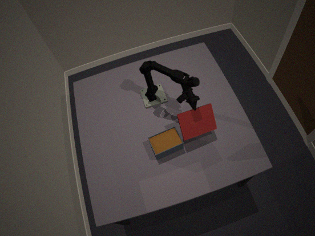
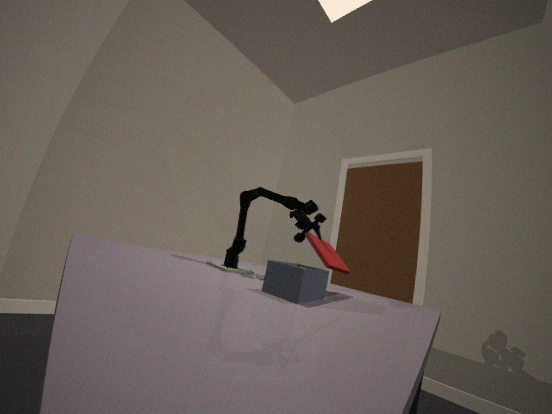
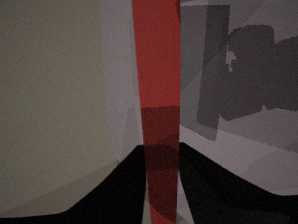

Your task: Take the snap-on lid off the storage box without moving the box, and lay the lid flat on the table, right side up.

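The red lid (image 1: pixel 200 125) (image 2: pixel 327 254) (image 3: pixel 159 60) is in the air, tilted steeply, its edge on the arm's side high and its far edge low. My gripper (image 1: pixel 194 109) (image 2: pixel 320 238) (image 3: pixel 160 150) is shut on that high edge, one finger on each face of the lid. The grey-blue storage box (image 1: pixel 168 151) (image 2: pixel 283 281) stands upright and uncovered on the table, its orange inside showing in the top view. In that view the lid is to the right of the box, beside its right end. The box does not show in the wrist view.
The table (image 1: pixel 120 177) (image 2: pixel 150 340) carries the arm's pale base plate (image 1: pixel 145 103) (image 2: pixel 218 266), behind the box. The lid's shadow falls on the table right of the box. The table's right edge lies beyond the lid in the top view.
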Robot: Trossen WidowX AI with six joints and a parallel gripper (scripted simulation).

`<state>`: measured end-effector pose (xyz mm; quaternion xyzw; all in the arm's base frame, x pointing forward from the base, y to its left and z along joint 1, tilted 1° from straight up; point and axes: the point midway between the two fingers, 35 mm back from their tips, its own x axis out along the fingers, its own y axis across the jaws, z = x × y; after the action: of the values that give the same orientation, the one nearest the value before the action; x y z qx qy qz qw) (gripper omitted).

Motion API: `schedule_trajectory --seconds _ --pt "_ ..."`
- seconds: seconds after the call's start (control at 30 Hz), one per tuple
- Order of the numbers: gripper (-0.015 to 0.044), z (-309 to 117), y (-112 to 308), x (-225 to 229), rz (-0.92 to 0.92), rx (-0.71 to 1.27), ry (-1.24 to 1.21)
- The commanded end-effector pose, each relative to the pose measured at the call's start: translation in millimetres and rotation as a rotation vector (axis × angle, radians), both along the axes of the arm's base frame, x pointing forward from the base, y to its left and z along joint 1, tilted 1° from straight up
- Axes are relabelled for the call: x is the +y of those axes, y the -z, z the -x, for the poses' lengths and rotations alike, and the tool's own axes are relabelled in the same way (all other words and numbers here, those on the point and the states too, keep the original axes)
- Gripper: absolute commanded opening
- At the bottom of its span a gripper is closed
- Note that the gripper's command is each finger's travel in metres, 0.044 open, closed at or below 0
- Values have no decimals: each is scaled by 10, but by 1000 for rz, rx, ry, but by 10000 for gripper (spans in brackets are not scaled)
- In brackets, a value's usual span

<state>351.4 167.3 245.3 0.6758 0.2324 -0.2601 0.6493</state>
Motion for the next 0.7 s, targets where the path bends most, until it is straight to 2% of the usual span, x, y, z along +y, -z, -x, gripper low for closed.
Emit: schedule_trajectory --seconds 0.0,0.67 --pt "0 -18 -73 74 -12 -18 7" --pt "0 -4 -90 470 -15 -18 7"
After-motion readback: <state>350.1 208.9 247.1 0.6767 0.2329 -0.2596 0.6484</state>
